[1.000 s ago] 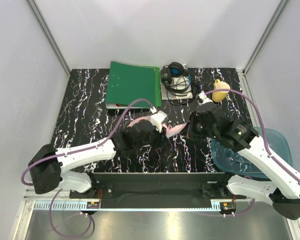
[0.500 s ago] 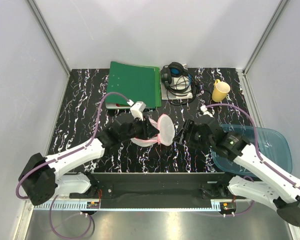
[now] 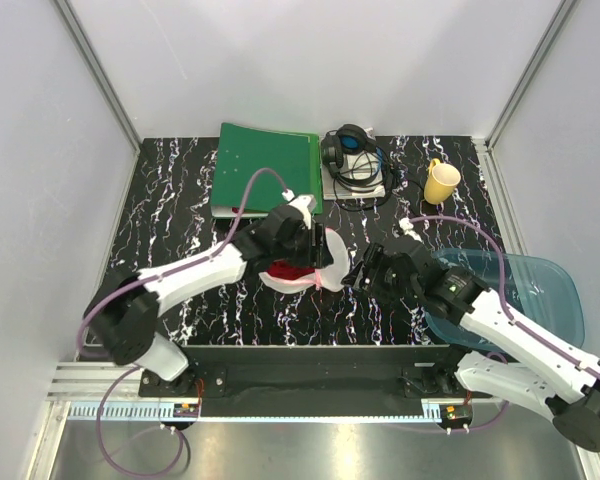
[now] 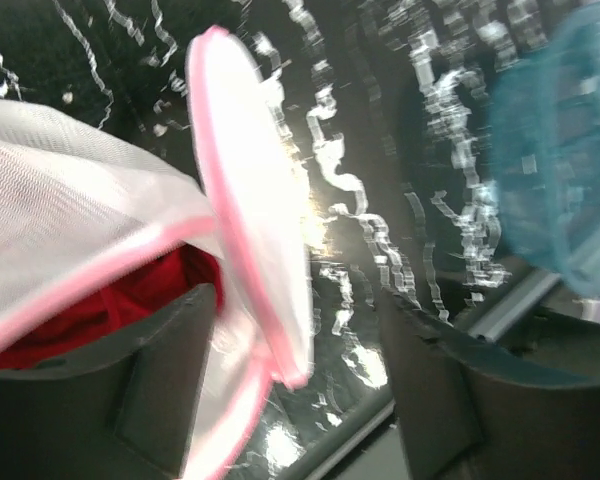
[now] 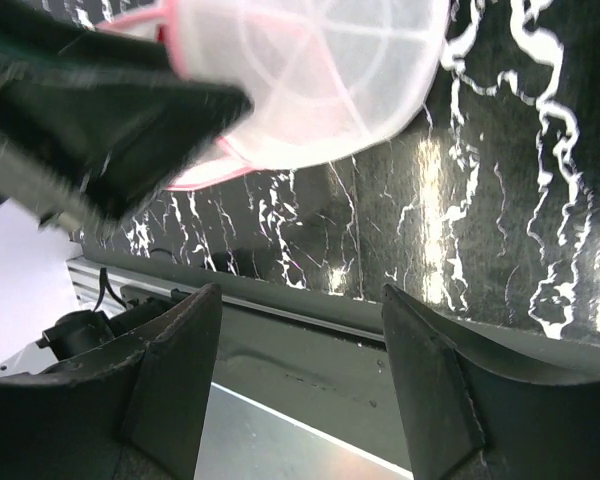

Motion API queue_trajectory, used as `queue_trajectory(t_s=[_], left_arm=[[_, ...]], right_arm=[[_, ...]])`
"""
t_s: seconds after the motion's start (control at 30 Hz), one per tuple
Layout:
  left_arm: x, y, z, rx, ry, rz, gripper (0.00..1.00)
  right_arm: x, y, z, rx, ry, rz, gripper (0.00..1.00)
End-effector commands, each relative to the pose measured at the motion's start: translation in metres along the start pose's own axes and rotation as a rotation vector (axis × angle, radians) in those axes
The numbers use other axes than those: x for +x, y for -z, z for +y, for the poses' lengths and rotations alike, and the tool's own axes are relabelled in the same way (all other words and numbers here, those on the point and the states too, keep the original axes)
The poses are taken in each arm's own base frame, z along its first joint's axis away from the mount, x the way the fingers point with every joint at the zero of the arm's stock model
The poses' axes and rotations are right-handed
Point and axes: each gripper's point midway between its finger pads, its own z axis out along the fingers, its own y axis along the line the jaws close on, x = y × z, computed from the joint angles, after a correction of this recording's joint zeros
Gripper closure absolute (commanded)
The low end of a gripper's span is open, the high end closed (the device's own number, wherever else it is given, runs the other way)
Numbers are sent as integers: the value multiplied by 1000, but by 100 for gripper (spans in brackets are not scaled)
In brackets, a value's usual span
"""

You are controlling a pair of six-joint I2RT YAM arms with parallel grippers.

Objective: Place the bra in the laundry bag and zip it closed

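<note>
Top view: at frame centre on the counter (image 3: 180,200), the laundry bag (image 3: 308,278) now shows the bra (image 3: 288,271) red inside, unseen a moment ago. Left wrist: left fingers (image 4: 155,395) apart, straddling the bag's unzipped edge. Right wrist: right fingers (image 5: 170,380) apart, empty, so zipping likely remains.

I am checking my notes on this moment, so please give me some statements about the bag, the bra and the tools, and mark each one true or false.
1. Red fabric of the bra shows inside the laundry bag. True.
2. The laundry bag is zipped closed. False: its round flap stands open.
3. The right tool grips the yellow mug. False: it is open and empty, and the mug stands apart, near the far right corner.
4. The headphones lie right beside the green folder. True.
</note>
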Motion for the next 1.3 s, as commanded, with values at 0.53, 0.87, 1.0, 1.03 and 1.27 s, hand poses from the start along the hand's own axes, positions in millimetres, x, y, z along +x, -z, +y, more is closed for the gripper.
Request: queue_trajectory(t_s=[0.53,0.87,1.0,1.03,1.27], left_arm=[[-41,78,0,171,313,-450,100],[-40,100,20,214,534,-572,100],[-43,109,27,215,553,-626,100],[-42,110,29,214,554,-627,100],[-36,114,45,177,541,-607,100]], right_arm=[[4,-71,39,-273,-328,-18,11],[6,-93,69,-381,-369,8,18],[14,-101,69,-384,-407,28,30],[13,-100,73,-404,-404,24,30],[14,-116,85,-418,-333,33,38]])
